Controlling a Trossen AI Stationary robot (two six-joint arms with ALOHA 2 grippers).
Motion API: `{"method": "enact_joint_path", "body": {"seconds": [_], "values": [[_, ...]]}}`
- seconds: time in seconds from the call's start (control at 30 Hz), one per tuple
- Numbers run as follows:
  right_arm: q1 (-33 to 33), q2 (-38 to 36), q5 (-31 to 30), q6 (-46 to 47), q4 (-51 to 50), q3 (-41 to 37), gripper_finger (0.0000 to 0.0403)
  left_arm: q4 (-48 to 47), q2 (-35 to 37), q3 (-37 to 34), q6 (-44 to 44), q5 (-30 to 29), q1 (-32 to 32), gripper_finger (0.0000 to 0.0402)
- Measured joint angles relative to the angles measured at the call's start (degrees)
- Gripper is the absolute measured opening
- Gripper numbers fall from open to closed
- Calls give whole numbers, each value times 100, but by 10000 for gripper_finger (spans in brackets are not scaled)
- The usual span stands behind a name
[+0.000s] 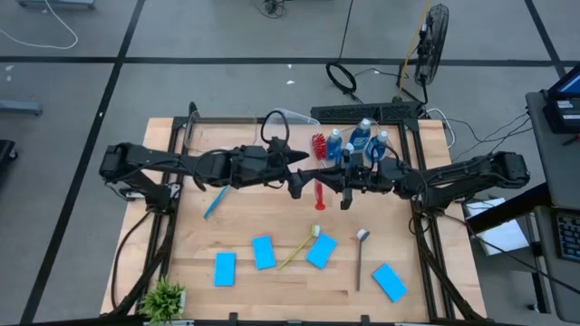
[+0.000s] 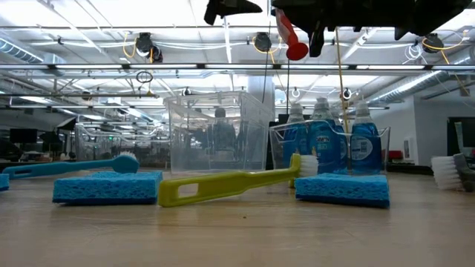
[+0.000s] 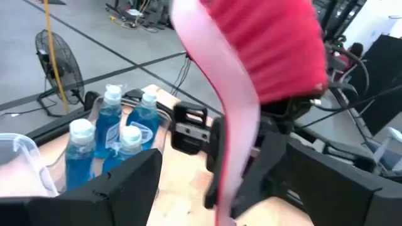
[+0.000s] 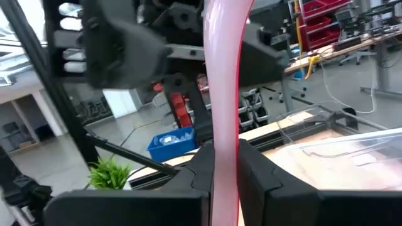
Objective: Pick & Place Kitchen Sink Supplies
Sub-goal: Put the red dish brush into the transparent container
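Above table (image 1: 272, 281): red brush (image 1: 319, 192) in right end effector (image 1: 317, 181)

- A clear plastic tub (image 2: 217, 132) stands at the back of the wooden table (image 1: 272, 281).
- A small green plant (image 1: 164, 296) sits at a front corner.
- A fan (image 1: 433, 41) stands on the floor behind.

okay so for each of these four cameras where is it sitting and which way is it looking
High: overhead, straight down on the table; both arms show.
Low: table height, level past the yellow brush; end effectors overhead.
Left wrist: past the open left end effector at the bottles.
Right wrist: right end effector shut on the red brush.
All share that brush.
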State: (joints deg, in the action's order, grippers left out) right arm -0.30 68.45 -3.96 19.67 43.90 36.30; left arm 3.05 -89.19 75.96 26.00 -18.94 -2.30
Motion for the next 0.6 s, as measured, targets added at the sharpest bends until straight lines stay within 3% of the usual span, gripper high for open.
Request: {"method": "enact_joint_path", "body": {"seconds": [0.23,0.6], "values": [[-1,0,126,62,48,-4,28,-13,-46,2,-5,9,160,340],[0,0,124,63,-16,-5,28,422,-433,13,254,589,303,323]]}}
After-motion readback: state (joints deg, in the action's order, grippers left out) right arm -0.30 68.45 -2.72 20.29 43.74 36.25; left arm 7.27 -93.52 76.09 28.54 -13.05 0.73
